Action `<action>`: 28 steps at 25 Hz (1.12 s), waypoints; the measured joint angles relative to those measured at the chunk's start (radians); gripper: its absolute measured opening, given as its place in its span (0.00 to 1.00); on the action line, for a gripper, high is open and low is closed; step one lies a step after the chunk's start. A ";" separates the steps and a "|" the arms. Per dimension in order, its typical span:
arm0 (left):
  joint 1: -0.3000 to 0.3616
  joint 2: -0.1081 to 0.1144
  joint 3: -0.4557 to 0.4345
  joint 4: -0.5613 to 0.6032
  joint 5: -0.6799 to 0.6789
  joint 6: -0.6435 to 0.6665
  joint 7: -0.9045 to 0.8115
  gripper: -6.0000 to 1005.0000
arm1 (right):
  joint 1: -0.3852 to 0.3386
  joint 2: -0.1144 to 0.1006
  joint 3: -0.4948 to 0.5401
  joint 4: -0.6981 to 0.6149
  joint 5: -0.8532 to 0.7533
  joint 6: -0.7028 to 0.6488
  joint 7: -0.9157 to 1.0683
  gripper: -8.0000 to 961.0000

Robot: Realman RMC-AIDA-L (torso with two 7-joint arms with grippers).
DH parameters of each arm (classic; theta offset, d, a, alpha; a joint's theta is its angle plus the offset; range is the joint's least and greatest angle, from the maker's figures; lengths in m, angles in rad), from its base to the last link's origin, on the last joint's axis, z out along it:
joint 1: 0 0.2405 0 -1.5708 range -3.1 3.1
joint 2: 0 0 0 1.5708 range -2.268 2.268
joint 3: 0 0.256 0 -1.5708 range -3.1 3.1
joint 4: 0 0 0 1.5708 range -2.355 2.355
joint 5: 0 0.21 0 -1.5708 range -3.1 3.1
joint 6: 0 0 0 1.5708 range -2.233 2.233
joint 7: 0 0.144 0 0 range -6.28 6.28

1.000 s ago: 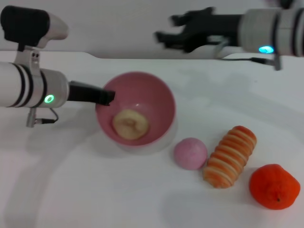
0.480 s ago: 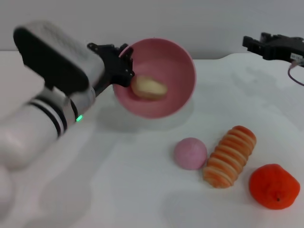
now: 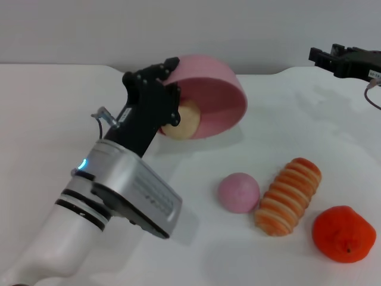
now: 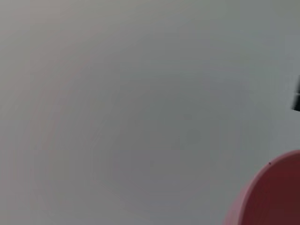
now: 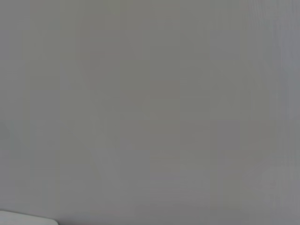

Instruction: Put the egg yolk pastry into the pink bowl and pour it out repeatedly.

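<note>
L arm reaches up from the near left, white w/ a blue light, wrist turned over. L gripper [image 3: 168, 95] is black, clamped on the rim of the pink bowl [image 3: 220, 89], tipping it on its side. R gripper [image 3: 327, 58] sits far back on the right, up off the table, idle.

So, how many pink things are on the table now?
1: the pink bowl is held up off the table, tipped on its side in the left pincer with the pastry at its mouth, which leaves a pink ball beside the striped bread.
</note>
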 joint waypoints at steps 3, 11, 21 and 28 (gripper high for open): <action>-0.008 0.000 0.009 -0.014 0.000 -0.015 0.088 0.01 | 0.002 0.000 -0.004 0.000 0.000 0.000 -0.001 0.62; -0.013 0.000 0.045 -0.029 0.000 -0.089 0.248 0.01 | 0.000 0.002 -0.001 0.004 0.000 -0.001 -0.024 0.62; -0.023 0.000 0.098 -0.083 0.007 -0.243 0.294 0.01 | 0.001 0.003 -0.002 0.006 0.002 0.001 -0.025 0.62; -0.041 0.000 0.120 -0.111 0.004 -0.274 0.413 0.01 | -0.003 0.004 -0.005 0.006 0.002 -0.004 -0.025 0.62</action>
